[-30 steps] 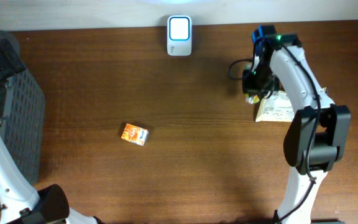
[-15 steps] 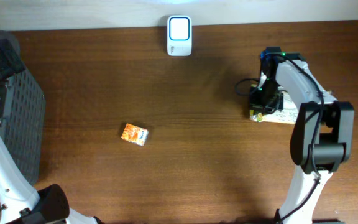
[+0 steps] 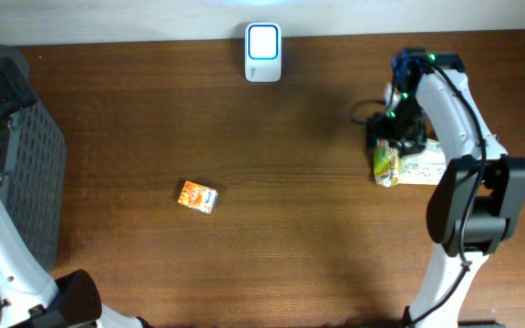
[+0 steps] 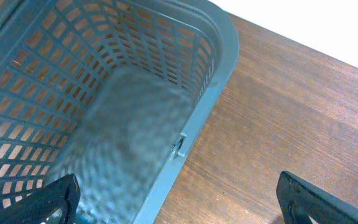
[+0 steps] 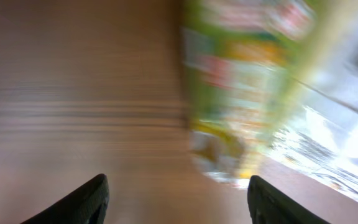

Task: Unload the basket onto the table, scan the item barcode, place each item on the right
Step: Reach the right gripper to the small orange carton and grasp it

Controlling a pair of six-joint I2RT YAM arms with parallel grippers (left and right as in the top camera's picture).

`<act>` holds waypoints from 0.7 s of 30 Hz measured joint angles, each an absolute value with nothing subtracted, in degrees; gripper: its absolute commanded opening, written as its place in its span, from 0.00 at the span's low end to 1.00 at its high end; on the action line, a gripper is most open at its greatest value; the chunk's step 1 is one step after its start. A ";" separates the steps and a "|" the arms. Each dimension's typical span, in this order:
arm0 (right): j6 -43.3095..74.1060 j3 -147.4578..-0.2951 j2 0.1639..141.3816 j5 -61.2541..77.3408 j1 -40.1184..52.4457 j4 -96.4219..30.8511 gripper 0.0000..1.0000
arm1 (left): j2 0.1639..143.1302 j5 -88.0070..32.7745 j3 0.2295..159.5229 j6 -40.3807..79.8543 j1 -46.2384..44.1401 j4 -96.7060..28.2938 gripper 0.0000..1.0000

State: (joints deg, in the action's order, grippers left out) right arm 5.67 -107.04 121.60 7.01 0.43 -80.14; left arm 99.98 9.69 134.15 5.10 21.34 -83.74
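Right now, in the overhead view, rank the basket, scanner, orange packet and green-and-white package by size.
1. Basket.
2-3. Green-and-white package and scanner: too alike to rank, and the right arm hides part of the package.
4. Orange packet.

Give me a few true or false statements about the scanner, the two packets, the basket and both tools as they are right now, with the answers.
1. The white scanner stands at the table's edge, apart from both packets. True.
2. The orange packet lies inside the basket. False: it lies on the bare table, apart from the basket.
3. The left tool is open, with the basket close by. True.
4. The right tool is clamped on the green-and-white packet. False: its fingers stand apart, and the packet lies on the table in front of them.
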 measured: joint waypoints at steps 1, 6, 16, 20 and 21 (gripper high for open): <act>4.82 -108.49 121.34 8.75 1.58 -79.61 0.70 | 99.98 9.69 134.15 5.10 21.37 -83.74 0.99; -0.62 -110.78 119.83 20.75 13.34 -71.07 0.69 | 99.98 9.69 134.15 5.10 21.34 -83.74 0.99; -12.23 -110.34 128.05 25.19 36.01 -55.09 0.57 | 99.98 9.69 134.15 5.10 21.34 -83.77 0.99; -12.73 -110.19 132.14 25.30 38.63 -51.55 0.57 | 99.98 9.69 134.15 5.10 21.34 -83.74 0.99; -12.86 -110.17 132.79 25.50 38.98 -51.20 0.57 | 99.98 9.69 134.15 5.10 21.34 -83.74 0.99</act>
State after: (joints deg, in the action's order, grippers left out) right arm -12.86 -110.17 132.79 25.50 38.98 -51.20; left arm 99.98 9.69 134.15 5.10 21.34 -83.74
